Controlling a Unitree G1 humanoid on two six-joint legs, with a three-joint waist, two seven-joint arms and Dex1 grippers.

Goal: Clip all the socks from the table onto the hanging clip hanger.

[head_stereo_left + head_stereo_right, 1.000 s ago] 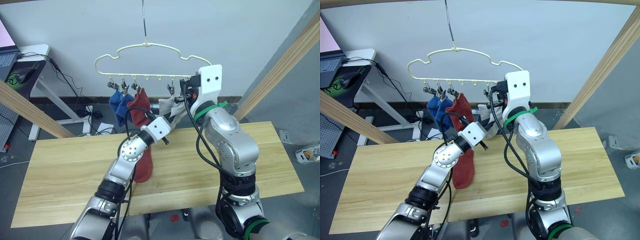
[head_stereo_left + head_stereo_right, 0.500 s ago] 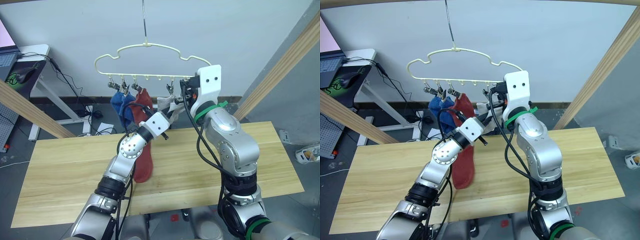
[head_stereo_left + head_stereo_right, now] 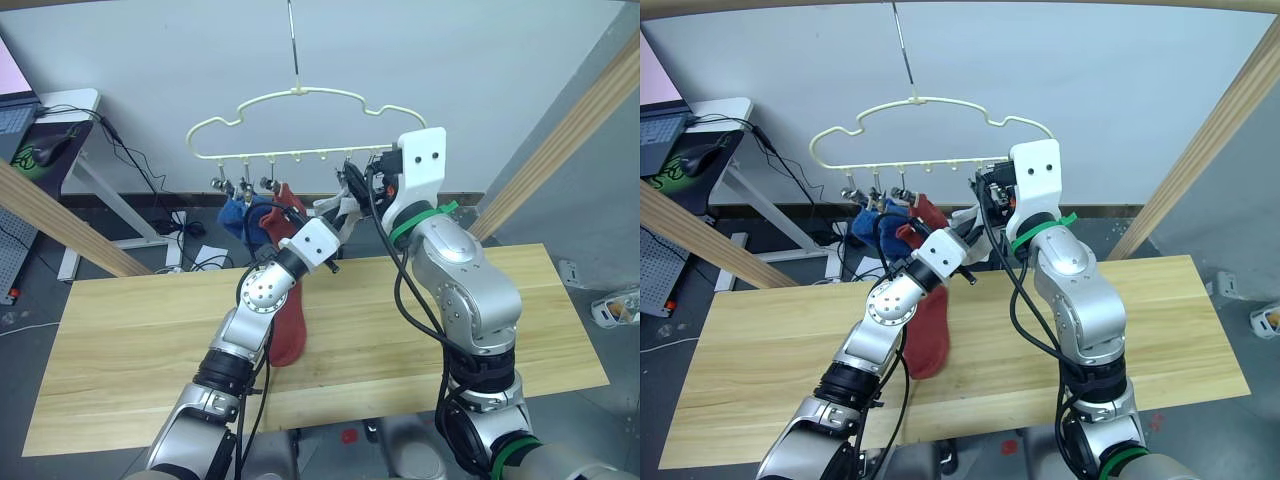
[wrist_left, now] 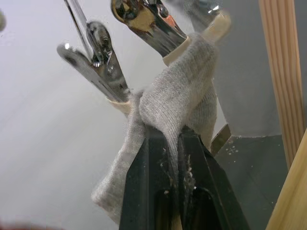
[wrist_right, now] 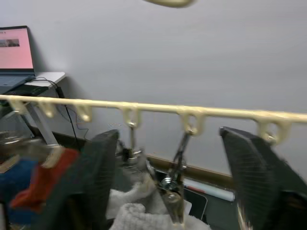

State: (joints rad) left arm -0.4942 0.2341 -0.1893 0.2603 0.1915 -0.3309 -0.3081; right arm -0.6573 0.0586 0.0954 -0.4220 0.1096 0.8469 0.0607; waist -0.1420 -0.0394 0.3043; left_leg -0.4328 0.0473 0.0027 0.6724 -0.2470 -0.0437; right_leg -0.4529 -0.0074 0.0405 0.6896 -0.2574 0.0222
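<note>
Between left fingers (image 4: 170, 158), grey sock (image 4: 175, 98) beneath clips (image 4: 96, 62).

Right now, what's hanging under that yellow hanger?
Under the clip hanger hang blue socks, a rust red sock and a grey sock pinched in the left claw. The arms cover the rest.
</note>
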